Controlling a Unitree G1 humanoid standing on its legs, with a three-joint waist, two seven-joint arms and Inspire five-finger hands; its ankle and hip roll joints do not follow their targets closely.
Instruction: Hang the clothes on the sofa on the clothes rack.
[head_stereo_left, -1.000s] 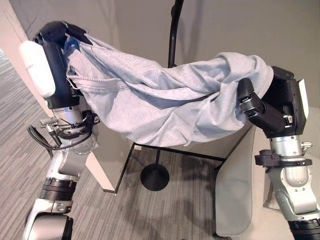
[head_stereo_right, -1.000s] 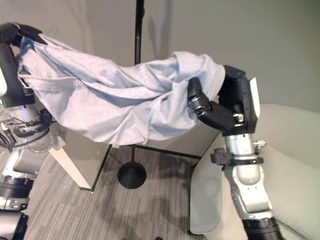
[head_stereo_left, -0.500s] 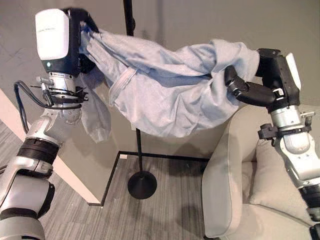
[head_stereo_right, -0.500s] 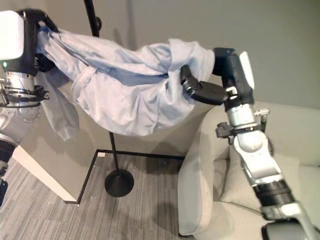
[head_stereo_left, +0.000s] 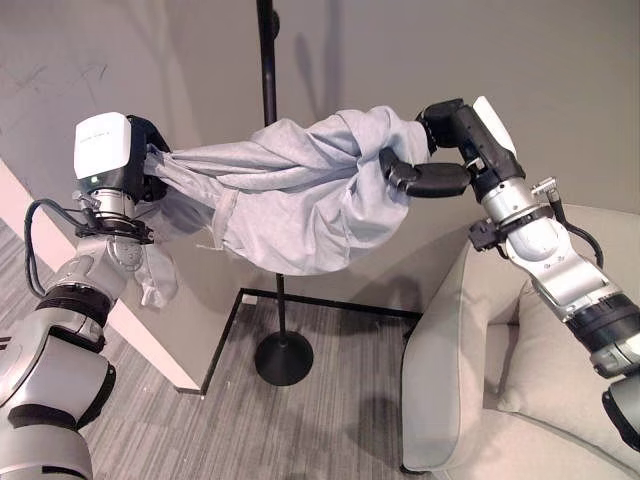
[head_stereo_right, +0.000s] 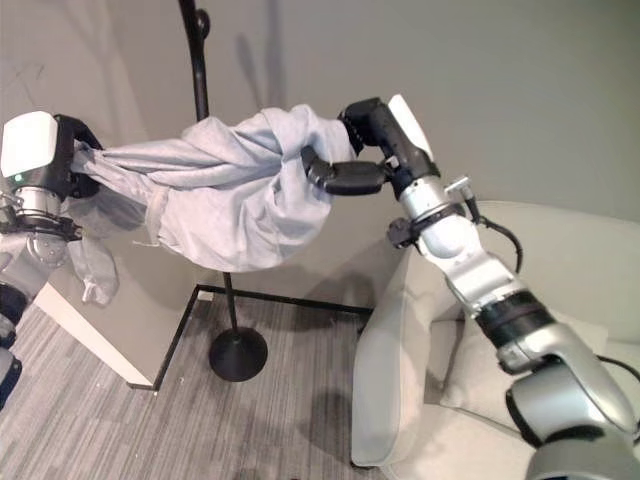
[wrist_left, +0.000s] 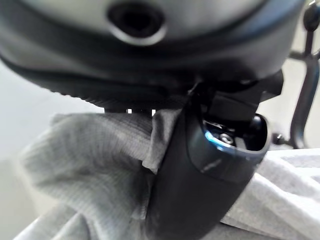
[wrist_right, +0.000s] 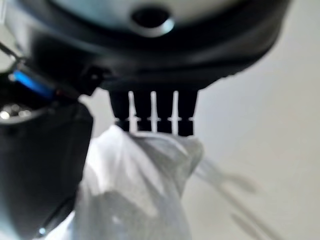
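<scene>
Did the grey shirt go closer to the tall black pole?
Yes. The grey shirt, gripped by the left hand and right hand, now bunches right against the black pole; earlier it spread wider.

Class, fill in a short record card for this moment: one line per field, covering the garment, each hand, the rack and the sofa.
garment: light grey garment, bunched, stretched in the air between both hands, in front of the rack's pole
left hand: left hand shut on one end of the cloth
right hand: right hand shut on the other end, thumb under the bunch
rack: black clothes rack, upright pole on a round base, nothing hung on it yet
sofa: beige sofa on the robot's right, below the right arm
</scene>
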